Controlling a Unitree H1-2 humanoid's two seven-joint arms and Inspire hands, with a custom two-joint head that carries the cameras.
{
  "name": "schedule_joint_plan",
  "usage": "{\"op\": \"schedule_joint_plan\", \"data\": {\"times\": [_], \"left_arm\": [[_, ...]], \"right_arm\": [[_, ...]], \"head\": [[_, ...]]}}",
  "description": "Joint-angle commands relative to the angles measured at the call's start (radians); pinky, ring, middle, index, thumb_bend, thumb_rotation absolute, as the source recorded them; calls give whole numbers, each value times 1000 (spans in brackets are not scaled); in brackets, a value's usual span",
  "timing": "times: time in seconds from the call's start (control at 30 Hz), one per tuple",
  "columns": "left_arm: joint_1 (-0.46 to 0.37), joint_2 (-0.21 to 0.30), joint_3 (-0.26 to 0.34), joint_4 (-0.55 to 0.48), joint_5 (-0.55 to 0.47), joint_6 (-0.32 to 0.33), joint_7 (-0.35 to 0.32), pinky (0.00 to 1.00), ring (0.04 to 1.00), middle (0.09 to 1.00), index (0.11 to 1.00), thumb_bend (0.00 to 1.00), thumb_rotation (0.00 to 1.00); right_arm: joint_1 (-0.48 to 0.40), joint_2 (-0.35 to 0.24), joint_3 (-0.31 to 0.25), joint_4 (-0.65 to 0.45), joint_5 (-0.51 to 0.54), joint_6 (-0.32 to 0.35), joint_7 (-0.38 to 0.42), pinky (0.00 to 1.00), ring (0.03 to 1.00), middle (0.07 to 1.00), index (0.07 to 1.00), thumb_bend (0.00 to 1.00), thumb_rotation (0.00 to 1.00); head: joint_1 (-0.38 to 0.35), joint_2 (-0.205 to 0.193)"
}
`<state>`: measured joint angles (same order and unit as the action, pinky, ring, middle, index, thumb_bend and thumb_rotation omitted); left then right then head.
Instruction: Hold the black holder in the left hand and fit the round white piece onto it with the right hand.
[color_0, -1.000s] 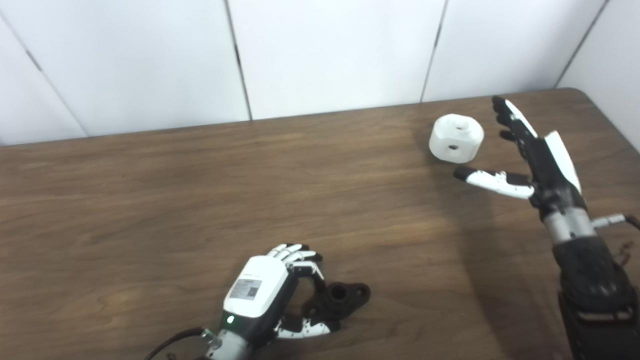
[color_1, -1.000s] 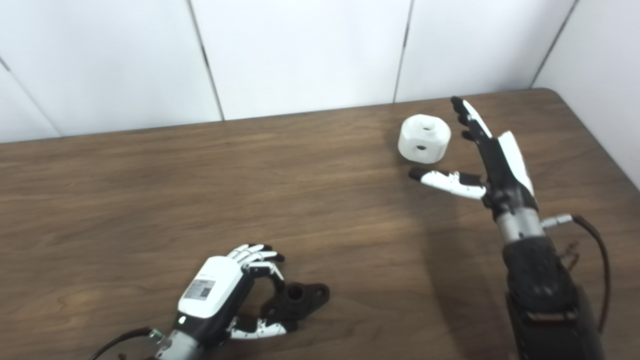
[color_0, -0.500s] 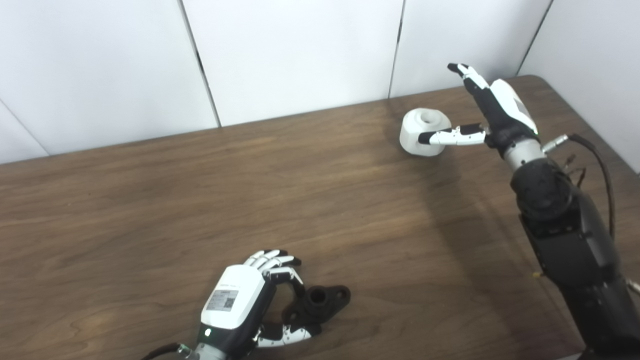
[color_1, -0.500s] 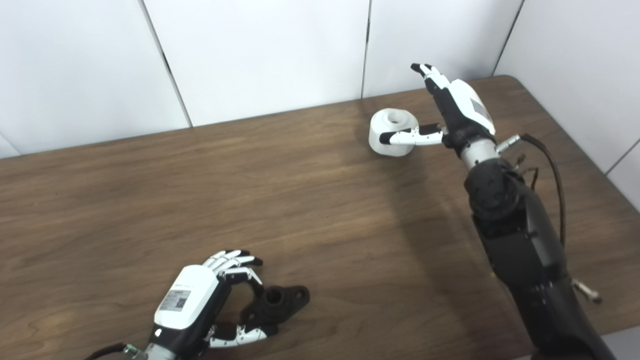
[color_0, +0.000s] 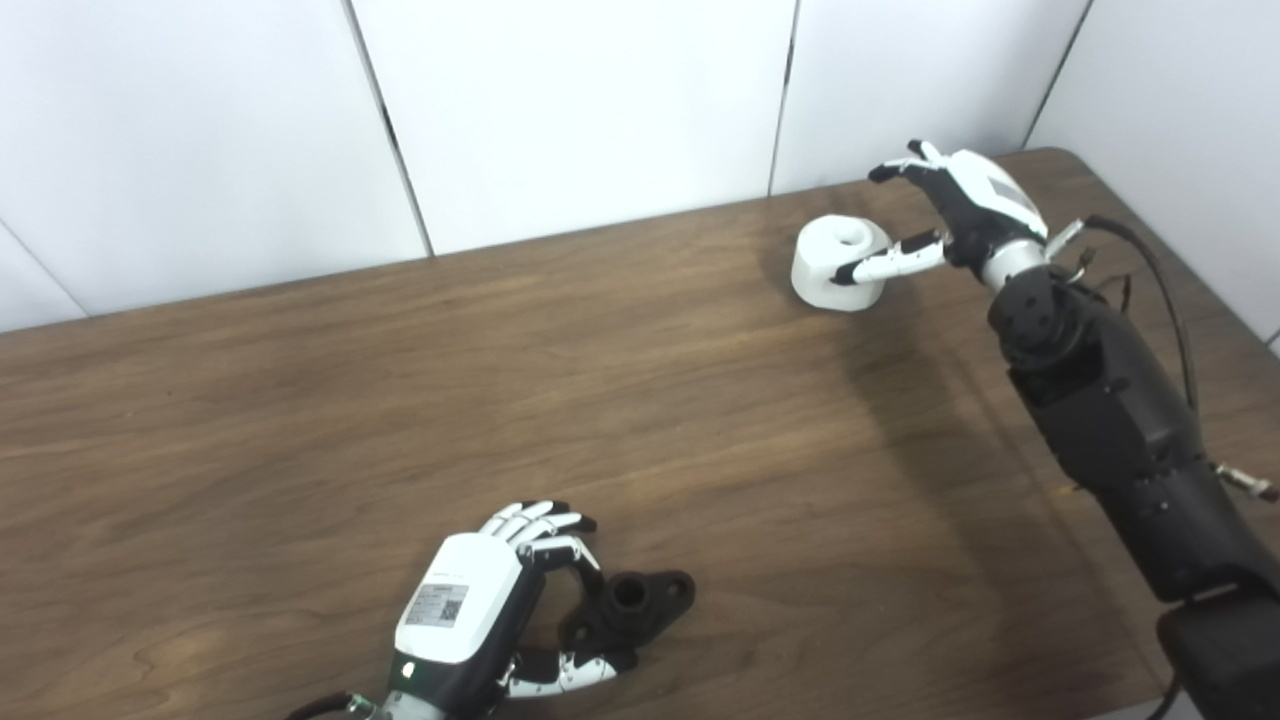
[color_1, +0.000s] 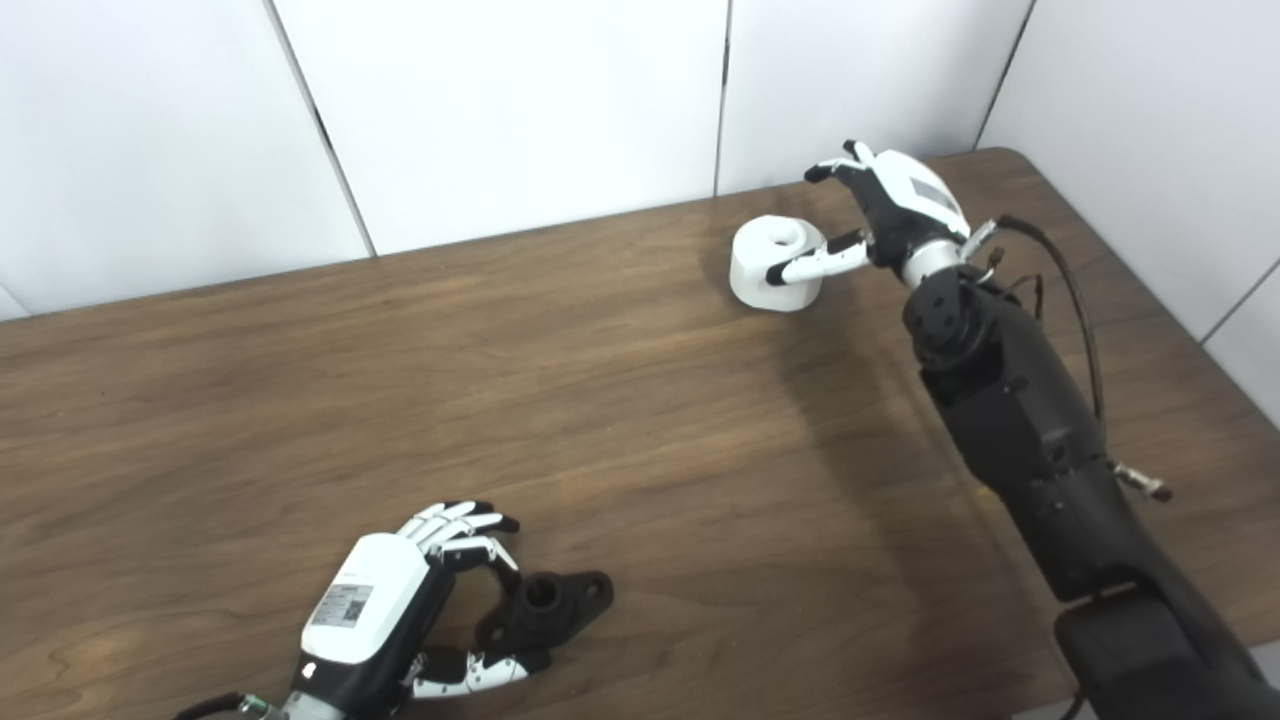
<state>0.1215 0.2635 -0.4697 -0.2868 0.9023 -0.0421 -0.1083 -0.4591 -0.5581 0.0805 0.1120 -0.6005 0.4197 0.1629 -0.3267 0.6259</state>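
Observation:
The round white piece (color_0: 832, 268) stands on the brown table (color_0: 600, 380) at the far right, near the back edge. My right hand (color_0: 962, 205) is at its right side: the thumb lies across its front and the fingers (color_0: 893, 168) arch above and behind it, apart from it. The black holder (color_0: 643, 598) lies on the table at the near edge. My left hand (color_0: 468, 612) is curled around its left end, index finger at its far side and thumb at its near side.
White wall panels (color_0: 580, 100) rise right behind the table's back edge. The table's rounded far right corner (color_0: 1075, 160) is just beyond my right hand. A cable (color_0: 1150, 270) loops off the right forearm.
The camera has shifted. My right hand has reached forward to the white piece, its thumb now across the front and its fingers curling over. The left hand keeps its hold on the holder.

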Motion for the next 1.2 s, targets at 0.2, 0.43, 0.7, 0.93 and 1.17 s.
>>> {"op": "schedule_joint_plan", "data": {"times": [0.2, 0.43, 0.7, 0.93, 1.17], "left_arm": [[50, 40, 8, 84, 27, 64, -80, 867, 870, 800, 490, 516, 47], [49, 39, 7, 85, 27, 63, -80, 868, 872, 800, 490, 516, 47], [49, 36, 7, 79, 29, 68, -82, 861, 867, 797, 490, 516, 47], [50, 32, 7, 70, 30, 71, -84, 852, 861, 794, 490, 516, 47], [50, 29, 7, 58, 32, 76, -94, 844, 856, 792, 489, 516, 47]], "right_arm": [[-82, -50, 34, 2, -34, 5, 23, 957, 1000, 1000, 757, 929, 336], [-90, -45, 41, 25, -30, -2, 23, 960, 1000, 992, 757, 920, 340], [-87, -43, 48, 36, -25, -10, 24, 937, 1000, 977, 748, 903, 311], [-85, -44, 54, 38, -23, -6, 36, 911, 1000, 964, 737, 877, 298], [-83, -52, 65, 58, -21, -34, 32, 886, 1000, 947, 713, 851, 301]], "head": [[2, -5], [4, -6], [6, -4], [10, -1], [13, 2]]}}
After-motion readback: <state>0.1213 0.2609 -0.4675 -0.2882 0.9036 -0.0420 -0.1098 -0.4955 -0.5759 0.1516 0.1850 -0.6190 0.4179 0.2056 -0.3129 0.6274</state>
